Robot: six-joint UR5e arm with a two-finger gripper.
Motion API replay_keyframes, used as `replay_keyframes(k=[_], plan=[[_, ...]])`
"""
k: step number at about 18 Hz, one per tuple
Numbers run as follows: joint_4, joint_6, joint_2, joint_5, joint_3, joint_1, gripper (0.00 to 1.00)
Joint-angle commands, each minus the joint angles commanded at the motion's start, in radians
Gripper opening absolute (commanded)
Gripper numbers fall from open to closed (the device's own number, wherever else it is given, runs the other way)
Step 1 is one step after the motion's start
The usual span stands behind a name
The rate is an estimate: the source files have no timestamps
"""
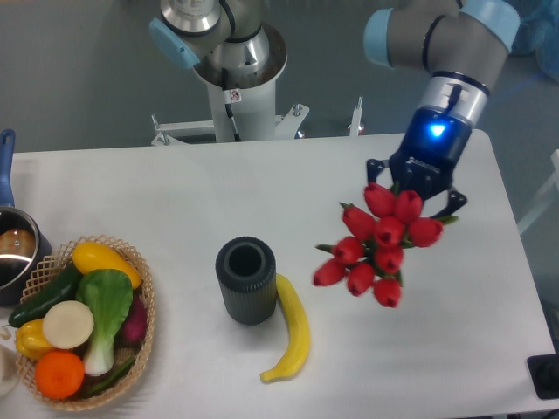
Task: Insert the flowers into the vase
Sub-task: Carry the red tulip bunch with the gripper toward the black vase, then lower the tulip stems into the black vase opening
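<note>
Your gripper [413,187] has its jaws clamped on the flowers [376,244], carried high, buds toward camera, to clear the vase [245,280] rim, well left.

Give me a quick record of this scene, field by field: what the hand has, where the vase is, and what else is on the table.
hand: shut on the flowers, above the table's right half
flowers: red tulips, held in the air, right of the vase
vase: dark ribbed cylinder, upright, mouth empty
banana: lying against the vase's right side
basket: front left, holding vegetables and fruit
pot: left edge, blue handle
task state: flowers not yet in vase
</note>
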State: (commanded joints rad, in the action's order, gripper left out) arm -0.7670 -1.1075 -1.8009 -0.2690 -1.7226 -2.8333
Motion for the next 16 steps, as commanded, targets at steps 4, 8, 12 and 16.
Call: replay_keyframes(k=[4, 8, 12, 16], plan=[[0.0, -0.014, 0.018, 0.132, -0.021, 0.026, 0.34], [0.0, -0.015, 0.029, 0.208, -0.023, 0.07, 0.34], [0.0, -0.043, 0.037, 0.253, -0.071, 0.117, 0.34], [0.0, -0.064, 0.063, 0.286, -0.124, 0.138, 0.34]])
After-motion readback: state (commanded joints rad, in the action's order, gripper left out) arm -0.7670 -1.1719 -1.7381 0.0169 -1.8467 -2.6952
